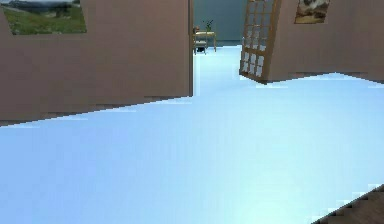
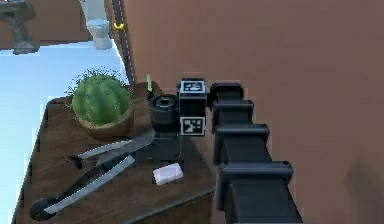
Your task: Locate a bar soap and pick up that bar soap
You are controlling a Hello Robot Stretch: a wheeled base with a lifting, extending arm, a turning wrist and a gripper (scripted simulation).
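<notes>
A small pale block, shaped like a bar soap (image 2: 168, 173), lies on a dark wooden table (image 2: 60, 135) in the arm side view. The arm's dark bar (image 2: 240, 150) reaches up from the bottom edge, ending at two white marker squares (image 2: 192, 108). Left of them sits the gripper's dark body, and its thin grey fingers (image 2: 105, 150) stretch left across the tabletop. The gripper (image 2: 58, 185) has only bare tabletop at its far end and holds nothing. The soap rests just right of the nearer finger, close to the gripper's body.
A round green cactus in a bowl (image 2: 101, 102) stands on the table's far side, behind the fingers. A brown wall (image 2: 300, 70) rises beyond the arm. In the forward view, pale floor (image 1: 200, 150) leads to a doorway with a glazed door (image 1: 256, 40) and a chair (image 1: 205, 38) beyond.
</notes>
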